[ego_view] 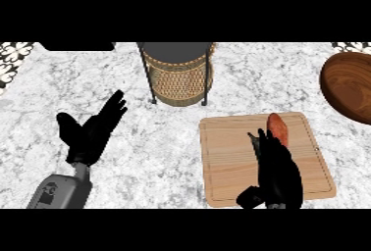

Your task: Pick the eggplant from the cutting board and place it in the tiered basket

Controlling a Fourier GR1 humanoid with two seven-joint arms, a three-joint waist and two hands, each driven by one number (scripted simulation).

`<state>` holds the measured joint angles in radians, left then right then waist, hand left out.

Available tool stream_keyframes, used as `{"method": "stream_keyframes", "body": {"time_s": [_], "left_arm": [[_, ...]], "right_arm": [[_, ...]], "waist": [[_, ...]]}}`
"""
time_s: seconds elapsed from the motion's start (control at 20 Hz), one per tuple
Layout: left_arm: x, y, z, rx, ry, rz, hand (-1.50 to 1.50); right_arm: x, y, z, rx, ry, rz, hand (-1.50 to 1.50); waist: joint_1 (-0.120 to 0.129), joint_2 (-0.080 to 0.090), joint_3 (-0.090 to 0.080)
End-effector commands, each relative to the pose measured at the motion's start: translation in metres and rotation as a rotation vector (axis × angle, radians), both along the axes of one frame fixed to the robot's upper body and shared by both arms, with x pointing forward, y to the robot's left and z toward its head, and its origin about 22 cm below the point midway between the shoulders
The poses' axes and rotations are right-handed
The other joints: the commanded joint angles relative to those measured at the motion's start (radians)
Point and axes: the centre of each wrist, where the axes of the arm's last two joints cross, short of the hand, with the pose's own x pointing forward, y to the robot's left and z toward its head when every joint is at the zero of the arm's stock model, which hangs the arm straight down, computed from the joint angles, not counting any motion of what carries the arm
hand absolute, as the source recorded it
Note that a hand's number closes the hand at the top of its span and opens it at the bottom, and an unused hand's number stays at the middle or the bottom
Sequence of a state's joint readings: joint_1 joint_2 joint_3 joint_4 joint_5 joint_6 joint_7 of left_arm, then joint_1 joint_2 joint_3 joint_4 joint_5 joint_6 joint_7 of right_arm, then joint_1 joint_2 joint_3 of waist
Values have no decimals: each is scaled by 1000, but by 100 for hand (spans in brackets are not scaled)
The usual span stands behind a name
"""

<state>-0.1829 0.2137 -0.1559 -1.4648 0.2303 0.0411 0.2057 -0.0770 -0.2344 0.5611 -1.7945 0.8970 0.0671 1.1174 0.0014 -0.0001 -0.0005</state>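
Note:
The eggplant (278, 128) is a dark piece lying on the wooden cutting board (226, 162). My right hand (279, 175) lies over the board's right half with its fingers straight and over the eggplant; they cover most of it, and its tip shows to their left. That hand is open and its thumb sticks out toward the board's front edge. The tiered basket (177, 78), wicker in a black wire frame with a dark round top, stands behind the board to the left. My left hand (88, 133) rests open at the left, fingers up.
A large dark wooden bowl (351, 86) sits at the right edge, beyond the board's far right corner. The counter (159, 147) is grey-white marble. A patterned tile strip (13, 61) shows at the far left corner.

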Motion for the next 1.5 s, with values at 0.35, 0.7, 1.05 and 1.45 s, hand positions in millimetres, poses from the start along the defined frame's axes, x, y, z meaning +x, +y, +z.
{"method": "stream_keyframes", "body": {"time_s": [0.35,0.7,1.05,1.45], "left_arm": [[-9,6,-7,-15,3,6,0],[-11,-11,4,-6,14,5,0],[2,0,-7,-11,6,-16,0],[-20,-11,-1,5,-4,3,0]], "right_arm": [[-16,-19,-17,-94,24,-157,-150],[-11,-19,-33,-73,2,-151,-150],[9,-19,-34,-35,-25,-169,-150],[12,-61,-57,-25,-18,-200,-150]], "waist": [[-5,-1,0],[-3,-1,1],[-3,0,0],[0,-1,1]]}}
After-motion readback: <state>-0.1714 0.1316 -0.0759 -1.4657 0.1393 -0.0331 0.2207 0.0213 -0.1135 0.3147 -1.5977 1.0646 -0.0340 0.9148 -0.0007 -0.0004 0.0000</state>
